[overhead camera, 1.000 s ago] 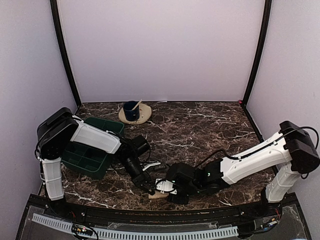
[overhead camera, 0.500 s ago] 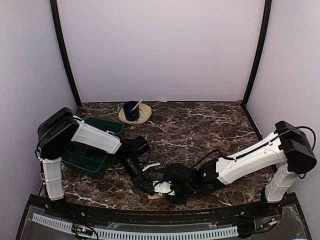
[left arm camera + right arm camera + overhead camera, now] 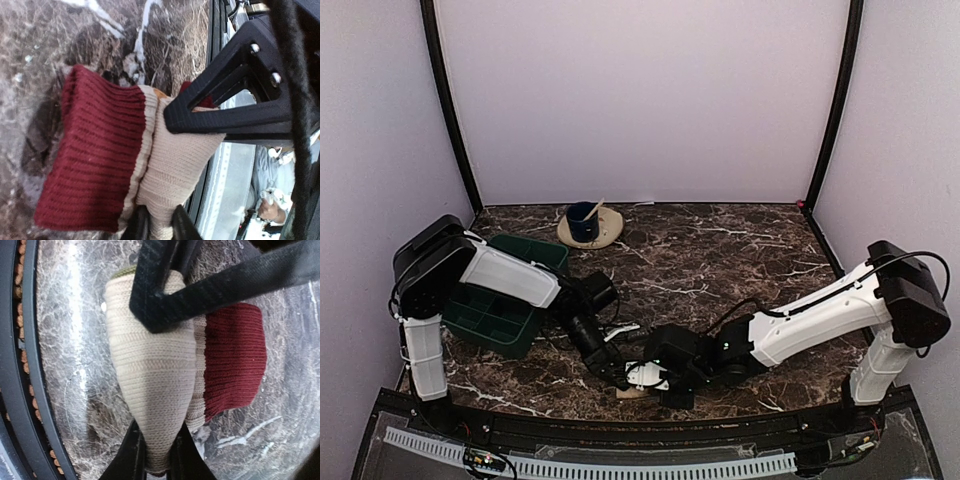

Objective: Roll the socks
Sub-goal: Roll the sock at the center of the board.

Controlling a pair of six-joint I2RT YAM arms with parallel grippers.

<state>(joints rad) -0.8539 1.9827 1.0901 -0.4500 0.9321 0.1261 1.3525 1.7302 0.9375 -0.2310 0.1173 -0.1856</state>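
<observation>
Two socks (image 3: 155,370) lie pinched in the right tool (image 3: 155,442).

Tan knitted sock bundle (image 3: 152,370) with a dark red ribbed cuff (image 3: 232,355) is lying on the brown marble tabletop (image 3: 285,440). Right gripper (image 3: 154,455) pinches its skinny lower end, and the left gripper's black finger (image 3: 165,310) presses across the top.

A dark brown marble tabletop (image 3: 720,250) with white veins lies under the left gripper (image 3: 618,377) and runs far beyond it to plain, pale lilac walls (image 3: 640,100) on three sides. Black posts (image 3: 450,110) stand at the far corners. The light is soft and even.
</observation>
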